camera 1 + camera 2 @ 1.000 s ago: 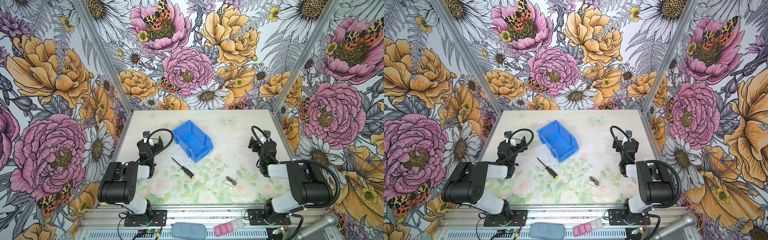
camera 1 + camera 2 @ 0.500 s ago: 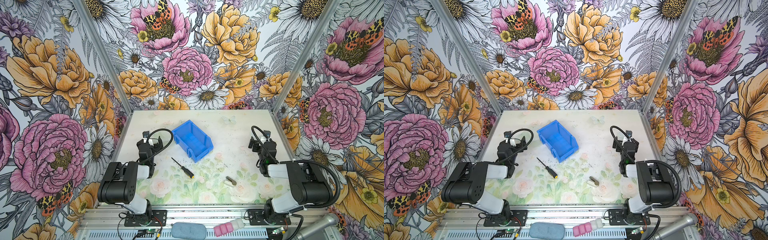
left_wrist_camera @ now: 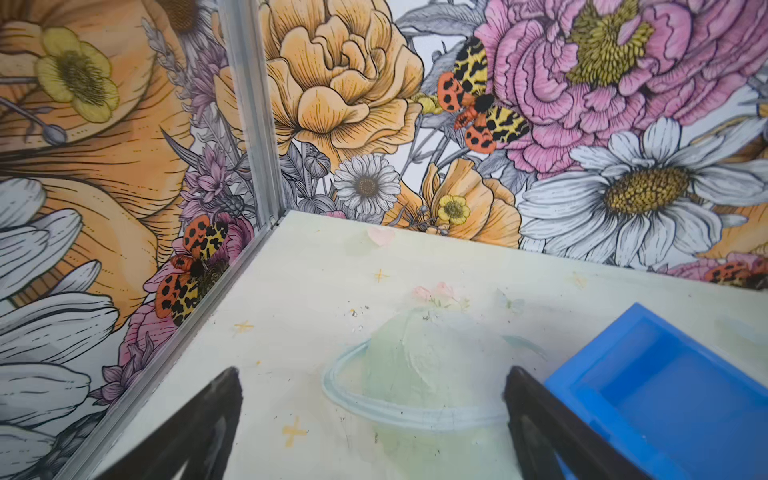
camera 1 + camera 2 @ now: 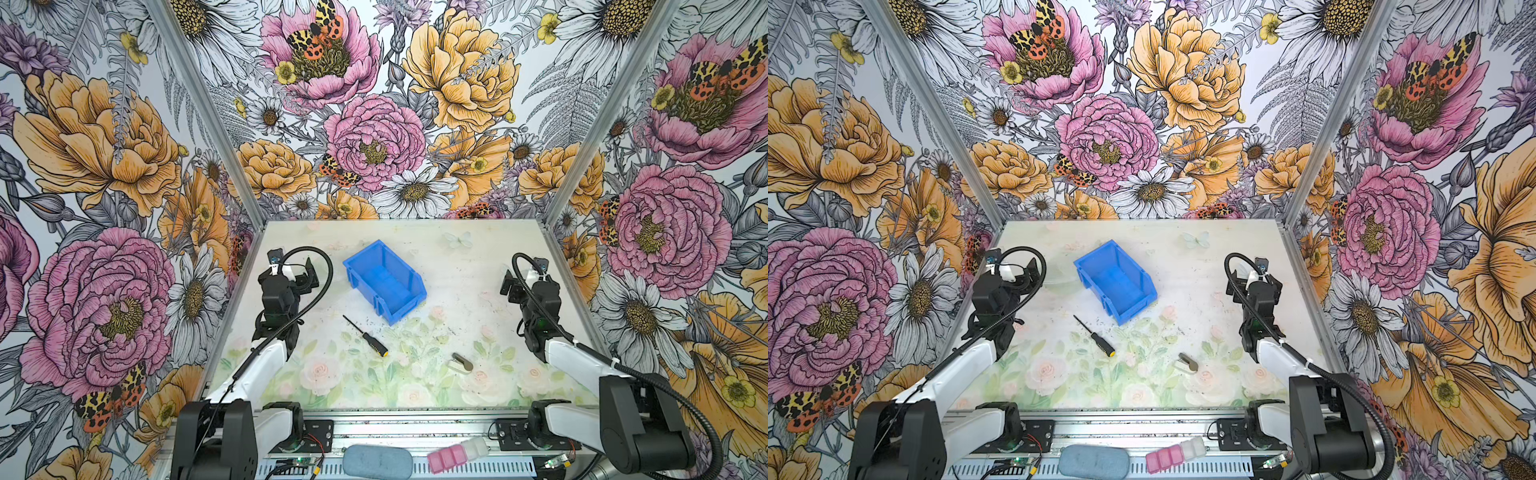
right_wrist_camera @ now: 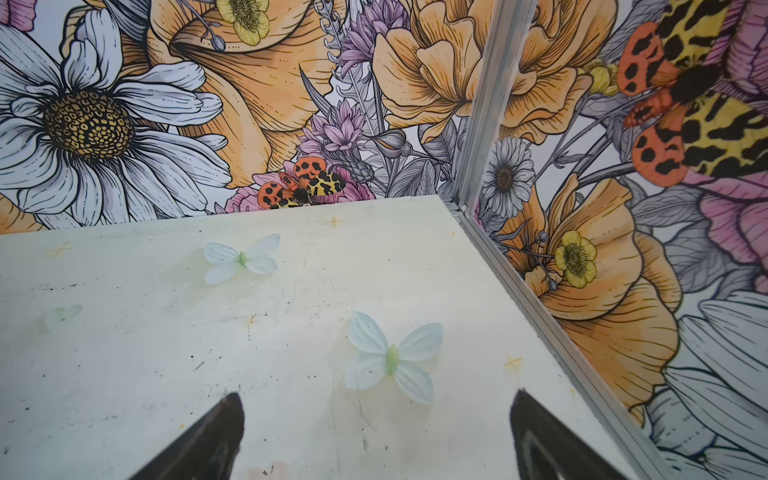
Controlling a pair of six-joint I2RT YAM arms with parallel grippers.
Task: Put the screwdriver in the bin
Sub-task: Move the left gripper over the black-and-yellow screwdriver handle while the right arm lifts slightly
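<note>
Lying flat on the tabletop [image 4: 461,270], the screwdriver [image 4: 365,336] rests near the blue bin [image 4: 386,282] but apart from it, on the side nearer the arm bases. Its yellow cap points toward those bases. The bin stands upright near the middle. The left claw [image 3: 372,370] hangs spread wide over bare tabletop just beside the bin, holding nothing. The right claw [image 5: 377,394] is equally wide and empty near the right wall. A small grey-and-white clip [image 4: 460,363] lies right of the screwdriver.
</note>
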